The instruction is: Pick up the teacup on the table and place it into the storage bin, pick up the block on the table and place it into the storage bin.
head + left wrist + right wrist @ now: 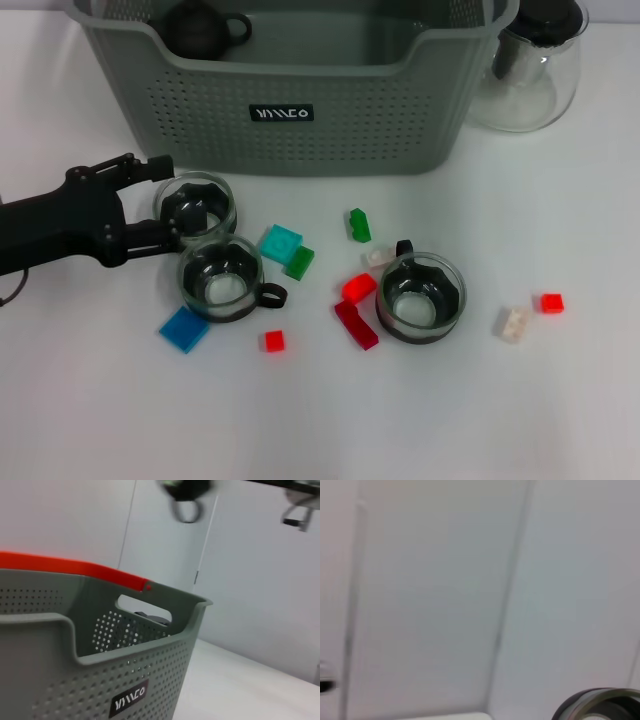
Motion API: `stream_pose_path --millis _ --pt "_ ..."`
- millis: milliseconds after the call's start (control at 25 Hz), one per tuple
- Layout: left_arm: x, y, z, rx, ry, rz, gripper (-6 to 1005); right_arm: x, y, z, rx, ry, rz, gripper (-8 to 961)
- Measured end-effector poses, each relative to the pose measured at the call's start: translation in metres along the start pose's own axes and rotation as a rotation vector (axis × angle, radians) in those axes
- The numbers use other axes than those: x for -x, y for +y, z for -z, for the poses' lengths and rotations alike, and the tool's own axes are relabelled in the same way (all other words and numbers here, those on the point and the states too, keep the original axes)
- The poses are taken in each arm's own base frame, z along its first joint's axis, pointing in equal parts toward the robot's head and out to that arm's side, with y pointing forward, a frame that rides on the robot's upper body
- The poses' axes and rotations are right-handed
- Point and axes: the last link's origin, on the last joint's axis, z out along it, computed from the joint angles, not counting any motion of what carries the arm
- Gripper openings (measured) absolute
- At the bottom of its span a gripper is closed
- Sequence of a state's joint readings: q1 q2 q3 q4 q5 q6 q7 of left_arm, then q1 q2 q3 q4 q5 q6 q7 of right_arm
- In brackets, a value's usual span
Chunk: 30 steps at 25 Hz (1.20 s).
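The grey-green storage bin (300, 120) stands at the back of the table, and a dark teapot (205, 28) lies inside it. Three glass teacups stand on the table: one at the left (197, 207), one just in front of it (222, 282), and one at mid-right (422, 297). My left gripper (165, 200) reaches in from the left and is open, its fingers higher than the left teacup. Blocks lie scattered: cyan (281, 242), green (359, 225), red (358, 288), blue (185, 329). The left wrist view shows the bin's wall (100, 670). The right gripper is out of view.
A clear glass pitcher (530, 65) with a black lid stands right of the bin. More small blocks lie around: green (299, 262), dark red (356, 324), small red (273, 341), white (513, 323), red (551, 302). The right wrist view shows a pale wall.
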<state>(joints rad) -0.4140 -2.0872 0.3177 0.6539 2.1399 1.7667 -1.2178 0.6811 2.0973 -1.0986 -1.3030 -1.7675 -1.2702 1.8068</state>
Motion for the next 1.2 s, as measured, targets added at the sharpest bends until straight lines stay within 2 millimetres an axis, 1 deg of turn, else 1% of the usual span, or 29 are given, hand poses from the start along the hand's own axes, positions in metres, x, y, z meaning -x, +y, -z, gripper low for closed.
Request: stream_pose_path --millis 200,360,480,520,600,640,720,1120,1200 --pt "0.003 0.001 -0.002 -0.003 0.003 0.014 865 -0.007 -0.024 -0.072 -0.158 0.114 -0.094 57" --pt "0.006 0.002 -0.003 -0.006 0.003 0.028 865 -0.016 -0.042 -0.117 -0.265 0.236 -0.177 57" --pt "0.007 0.003 -0.004 -0.003 0.007 0.038 865 -0.026 -0.052 -0.136 -0.345 0.347 -0.197 57" --pt "0.008 0.004 -0.005 -0.001 0.008 0.042 865 -0.029 -0.055 -0.139 -0.369 0.376 -0.193 57" --pt "0.009 0.004 -0.005 -0.002 0.009 0.046 865 -0.042 -0.057 -0.142 -0.406 0.448 -0.167 57" --pt "0.009 0.004 -0.005 -0.002 0.009 0.046 865 -0.042 -0.057 -0.142 -0.406 0.448 -0.167 57" --pt "0.01 0.004 -0.006 -0.009 0.007 0.047 865 -0.048 -0.055 -0.142 -0.41 0.464 -0.164 56" --pt "0.012 0.002 -0.008 -0.015 -0.001 0.051 864 -0.083 -0.041 -0.127 -0.347 0.57 -0.224 56" --pt "0.012 0.002 -0.008 -0.016 -0.002 0.052 864 -0.09 -0.041 -0.121 -0.342 0.609 -0.235 56"
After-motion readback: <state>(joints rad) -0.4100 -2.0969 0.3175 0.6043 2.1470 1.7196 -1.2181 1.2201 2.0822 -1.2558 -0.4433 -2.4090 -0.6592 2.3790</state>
